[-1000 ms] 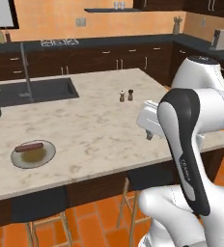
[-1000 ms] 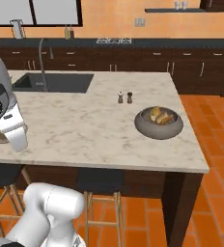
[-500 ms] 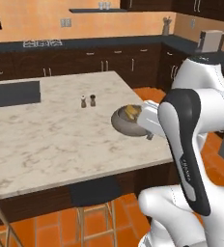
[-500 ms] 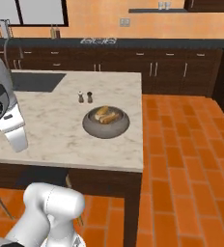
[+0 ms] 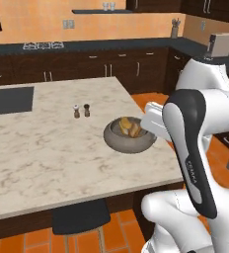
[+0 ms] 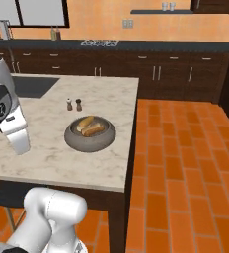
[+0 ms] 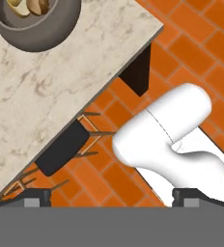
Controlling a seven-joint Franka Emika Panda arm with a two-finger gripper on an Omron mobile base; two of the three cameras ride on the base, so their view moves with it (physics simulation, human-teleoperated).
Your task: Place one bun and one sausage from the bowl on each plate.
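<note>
Bowl (image 5: 129, 138) right of centre in the left base view, on the marble island (image 5: 47, 158) near its right edge. Same bowl (image 6: 90, 134) left of centre in the right base view, close to the island's right edge, with orange tile floor (image 6: 185, 163) beyond. Holds buns (image 6: 86, 121) and a sausage (image 6: 93, 130), lying side by side; exact count unclear. Salt and pepper shakers (image 5: 81, 110) just up and left of the bowl, apart from it. Dark sink (image 5: 8, 100) at far left of the left base view.

In the hand view, bowl (image 7: 36, 26) cut off by the upper left corner, contents at the very top edge. Gripper (image 7: 111, 197) at bottom centre; fingertips (image 7: 36, 197) at the bottom left and bottom right, spread wide apart, nothing between them. Bowl well apart from the fingertips, far up and left of them across bare marble. Directly ahead of the fingertips: floor tiles and a black stool (image 7: 63, 150) under the island's edge, not the bowl.

Stool (image 5: 82, 216) also at lower centre of the left base view, tucked under the counter.
</note>
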